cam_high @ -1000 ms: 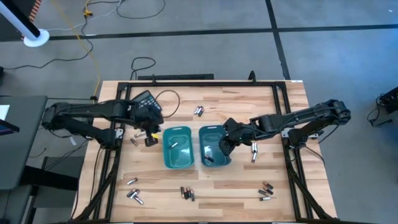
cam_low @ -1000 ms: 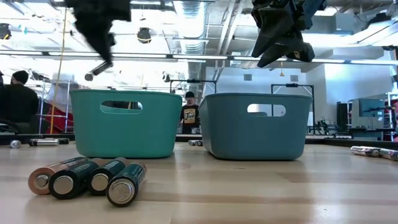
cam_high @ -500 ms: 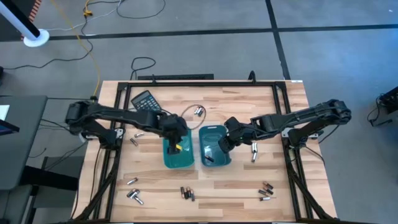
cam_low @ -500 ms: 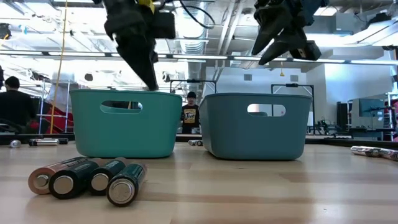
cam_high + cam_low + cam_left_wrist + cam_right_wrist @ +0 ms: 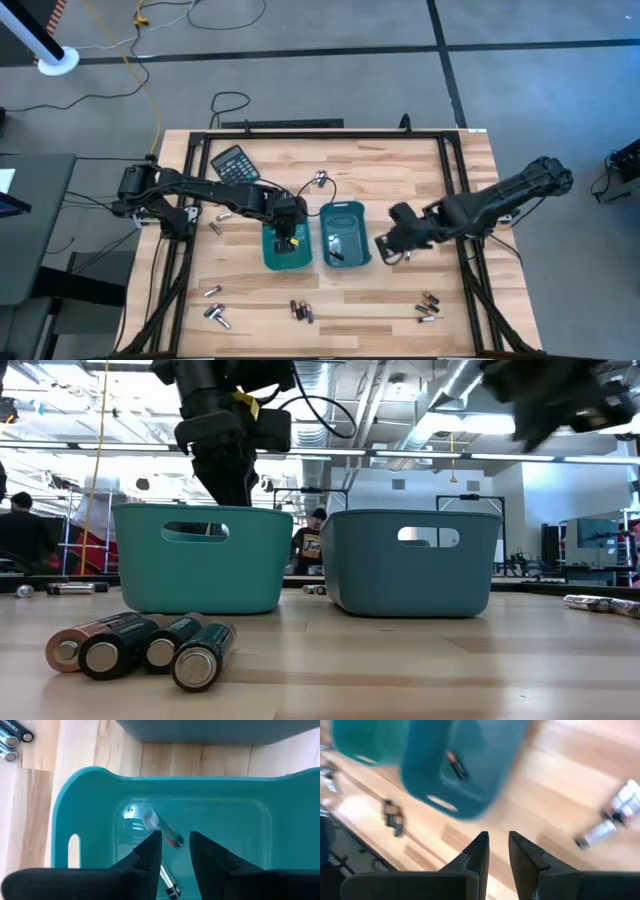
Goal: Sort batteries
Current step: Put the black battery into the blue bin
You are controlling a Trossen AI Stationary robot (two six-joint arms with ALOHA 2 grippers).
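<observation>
L gripper (image 5: pixel 174 851) over left bin (image 5: pixel 284 262), frame centre; fingers slightly spread, empty, batteries (image 5: pixel 156 823) lying in bin. R gripper (image 5: pixel 498 851) fingers slightly spread, empty. I judge next: fetch loose cells, lower table (image 5: pixel 380 310).

Left arm stretched long across from its base, wrist bent down, left gripper (image 5: pixel 287 238) pointing at a tilt towards the floor. In its wrist view the fingers (image 5: pixel 150 851) stand slightly apart, a narrow gap between them, nothing pinched. Right arm reaches in from the far side, elbow high, forearm angled low. Right gripper (image 5: pixel 384 247) hangs tilted, its fingers (image 5: pixel 479 851) parted just a little, nothing in them.
</observation>
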